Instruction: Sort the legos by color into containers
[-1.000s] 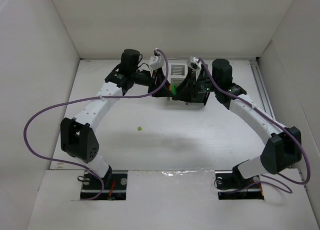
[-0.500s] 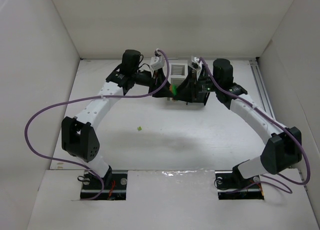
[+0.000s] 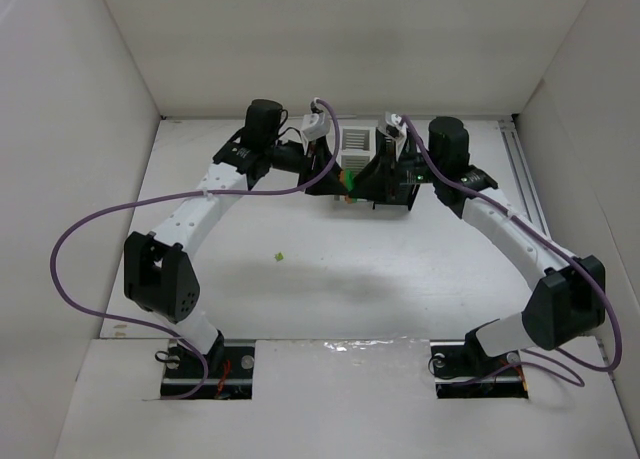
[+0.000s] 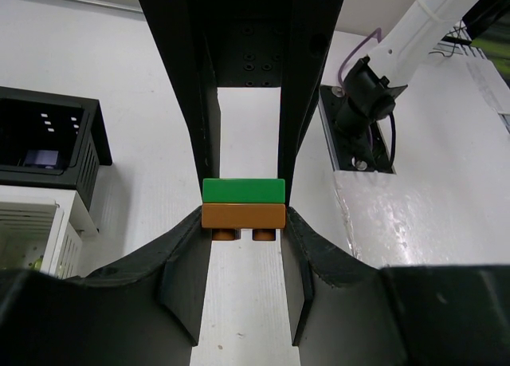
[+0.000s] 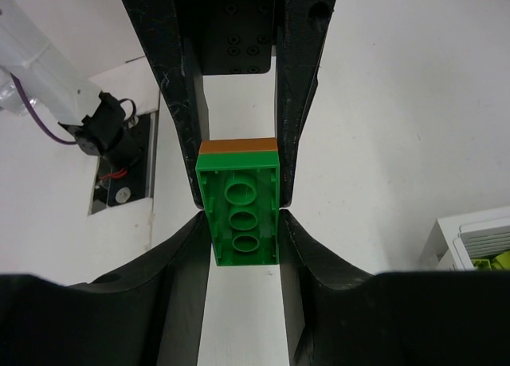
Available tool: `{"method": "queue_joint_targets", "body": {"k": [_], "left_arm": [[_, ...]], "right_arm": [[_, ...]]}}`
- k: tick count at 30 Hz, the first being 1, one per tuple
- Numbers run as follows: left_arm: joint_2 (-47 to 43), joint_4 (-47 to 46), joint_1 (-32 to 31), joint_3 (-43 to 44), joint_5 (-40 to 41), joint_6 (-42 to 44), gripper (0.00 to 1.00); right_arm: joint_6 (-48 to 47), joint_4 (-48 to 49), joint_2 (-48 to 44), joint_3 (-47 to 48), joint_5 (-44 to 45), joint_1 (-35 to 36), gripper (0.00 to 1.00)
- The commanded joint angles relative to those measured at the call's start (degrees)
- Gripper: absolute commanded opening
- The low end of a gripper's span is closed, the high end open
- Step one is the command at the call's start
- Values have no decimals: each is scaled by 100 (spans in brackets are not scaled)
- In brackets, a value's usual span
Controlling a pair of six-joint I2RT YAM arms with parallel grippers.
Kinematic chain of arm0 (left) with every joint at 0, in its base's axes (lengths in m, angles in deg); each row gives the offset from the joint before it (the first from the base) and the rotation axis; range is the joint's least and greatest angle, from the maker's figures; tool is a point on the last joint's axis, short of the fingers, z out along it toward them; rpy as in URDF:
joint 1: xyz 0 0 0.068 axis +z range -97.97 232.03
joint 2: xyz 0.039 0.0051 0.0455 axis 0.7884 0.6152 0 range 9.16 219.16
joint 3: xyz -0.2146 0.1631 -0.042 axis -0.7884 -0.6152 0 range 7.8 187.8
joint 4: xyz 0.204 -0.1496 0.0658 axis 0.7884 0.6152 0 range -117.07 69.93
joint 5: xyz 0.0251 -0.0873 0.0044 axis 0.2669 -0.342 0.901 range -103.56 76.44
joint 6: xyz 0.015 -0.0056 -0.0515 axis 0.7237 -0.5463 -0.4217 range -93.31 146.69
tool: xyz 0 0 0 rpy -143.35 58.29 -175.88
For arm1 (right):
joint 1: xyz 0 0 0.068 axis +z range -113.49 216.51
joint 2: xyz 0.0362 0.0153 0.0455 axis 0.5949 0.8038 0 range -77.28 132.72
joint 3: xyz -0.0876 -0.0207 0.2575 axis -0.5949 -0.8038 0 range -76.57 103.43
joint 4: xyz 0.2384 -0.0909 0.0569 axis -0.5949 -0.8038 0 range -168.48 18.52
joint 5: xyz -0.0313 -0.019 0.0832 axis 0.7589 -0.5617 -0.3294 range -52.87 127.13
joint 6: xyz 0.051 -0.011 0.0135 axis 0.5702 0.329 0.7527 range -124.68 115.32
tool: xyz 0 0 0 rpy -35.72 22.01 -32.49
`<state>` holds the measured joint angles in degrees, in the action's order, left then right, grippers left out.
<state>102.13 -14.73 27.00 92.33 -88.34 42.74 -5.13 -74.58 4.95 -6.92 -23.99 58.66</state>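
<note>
Progress check, left to right: one loose yellow-green lego [image 3: 280, 257] sits alone on the table [image 3: 420, 269], well apart from the bins, so that one isn't sorted yet. Further over, the left gripper [image 4: 243, 210] is pinching a two-brick stack [image 3: 349, 182], a green brick [image 4: 243, 190] joined to an orange-brown brick [image 4: 243, 215], right by the containers [image 3: 357, 144]. The right gripper [image 5: 239, 202] is clamped on that same stack from the other side, so my guess is they're set to pull the two colors apart. The right wrist view shows a yellow-green piece [image 5: 498, 261] already inside a white bin [image 5: 470, 234]. I can't make out what else is in the bins. Looks mid-task to me, with at least three bricks left to drop in.
</note>
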Motion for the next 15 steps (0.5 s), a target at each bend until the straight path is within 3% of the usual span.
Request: {"method": "queue_joint_targets", "body": {"k": [1,3,15], "left_arm": [[-103,-47,-28,117,-159,91,0],[-103,-47,-28,116,-98,143,0],[-103,-47,263,2,-151,91,0]], "right_arm": [[-113,151,-234,84,-102,-27,5],[-113,151,-234,23,-102,-88,1],[-166,-25,-717,-355,-163,-572,0]]}}
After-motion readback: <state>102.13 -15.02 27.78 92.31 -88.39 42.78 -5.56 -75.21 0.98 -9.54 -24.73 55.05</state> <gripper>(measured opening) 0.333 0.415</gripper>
